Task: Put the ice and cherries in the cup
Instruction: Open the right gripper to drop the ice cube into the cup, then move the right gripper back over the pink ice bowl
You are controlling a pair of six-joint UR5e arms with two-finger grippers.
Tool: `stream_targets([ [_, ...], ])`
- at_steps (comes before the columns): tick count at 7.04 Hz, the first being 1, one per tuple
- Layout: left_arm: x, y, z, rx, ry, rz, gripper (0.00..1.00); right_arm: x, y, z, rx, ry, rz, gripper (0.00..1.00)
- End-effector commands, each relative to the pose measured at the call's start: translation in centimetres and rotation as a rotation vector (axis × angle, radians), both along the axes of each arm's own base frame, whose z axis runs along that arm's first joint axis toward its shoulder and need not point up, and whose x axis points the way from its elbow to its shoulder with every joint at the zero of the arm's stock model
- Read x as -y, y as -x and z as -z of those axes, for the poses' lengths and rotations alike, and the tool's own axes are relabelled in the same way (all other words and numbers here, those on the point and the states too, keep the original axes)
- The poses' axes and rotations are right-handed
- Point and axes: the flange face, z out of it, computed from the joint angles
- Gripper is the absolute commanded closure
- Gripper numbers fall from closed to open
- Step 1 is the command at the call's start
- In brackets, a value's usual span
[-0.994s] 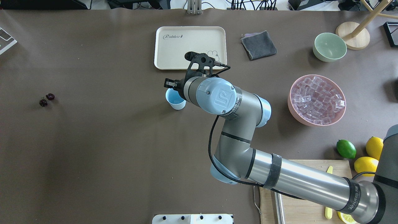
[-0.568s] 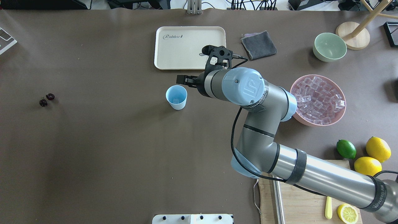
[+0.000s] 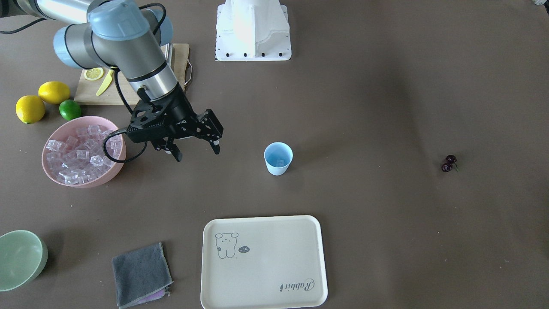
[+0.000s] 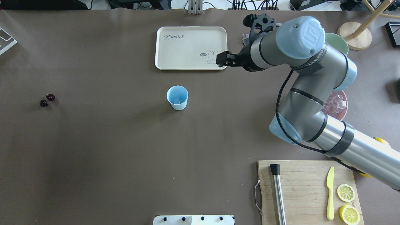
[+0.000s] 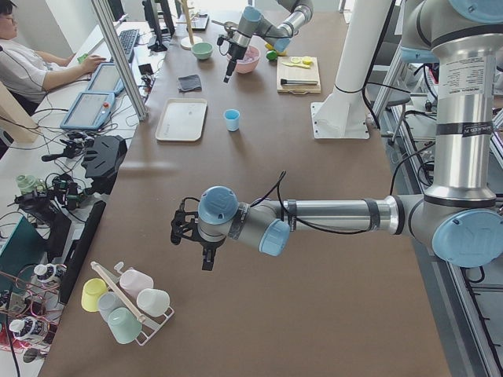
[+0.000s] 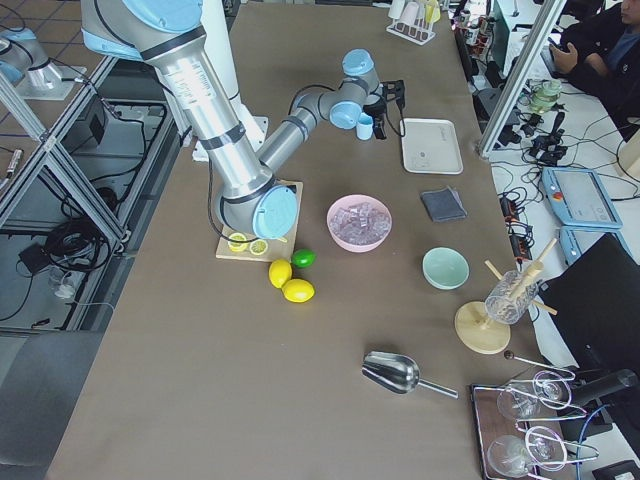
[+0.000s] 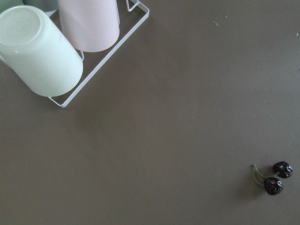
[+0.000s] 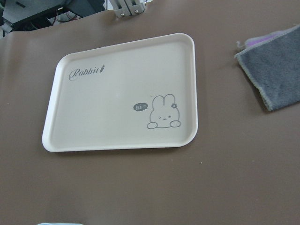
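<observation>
My right gripper (image 3: 197,153) has swung from the cup (image 3: 278,159) back toward the pink bowl (image 3: 98,180), jaws spread and empty. I cannot tell how the left gripper (image 5: 191,245) holds its jaws. The cherries (image 3: 448,163) lie well apart from the cup. One ice cube (image 3: 280,162) sits inside it, so another ice pick likely follows.

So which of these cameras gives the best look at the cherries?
The left wrist-mounted view: the cherries sit close enough to show both dark fruits and their green stems. The front-facing and overhead views show only two tiny dark dots on the table, far from the cup. I cannot find them in the other views.
</observation>
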Motion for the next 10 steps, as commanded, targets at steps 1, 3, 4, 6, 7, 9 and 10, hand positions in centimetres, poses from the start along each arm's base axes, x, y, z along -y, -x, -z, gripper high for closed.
stream_targets([
  [1, 0.0, 0.0, 0.1, 0.000, -0.002, 0.000, 0.02, 0.9, -8.0, -5.4, -0.052, 0.012, 0.034, 0.00],
  [3, 0.0, 0.0, 0.0, 0.001, 0.001, 0.001, 0.02, 1.8, -13.3, -11.6, -0.119, 0.092, -0.041, 0.00],
  [4, 0.0, 0.0, 0.0, 0.000, -0.001, 0.000, 0.02, 1.5, -15.3, -13.5, -0.163, 0.134, -0.082, 0.00],
  [6, 0.0, 0.1, 0.0, 0.000, -0.001, 0.002, 0.02, 1.1, -17.2, -16.4, -0.293, 0.224, -0.166, 0.01],
  [7, -0.5, 0.1, -0.4, 0.001, -0.001, 0.003, 0.02, 0.9, -15.6, -16.7, -0.341, 0.243, -0.165, 0.01],
  [9, -0.6, 0.1, -0.7, 0.001, 0.000, 0.003, 0.02, 0.0, -13.0, -16.9, -0.328, 0.317, -0.226, 0.03],
  [10, -0.5, 0.1, -0.7, 0.001, -0.002, 0.003, 0.02, -0.8, -11.2, -17.2, -0.334, 0.310, -0.202, 0.12],
])
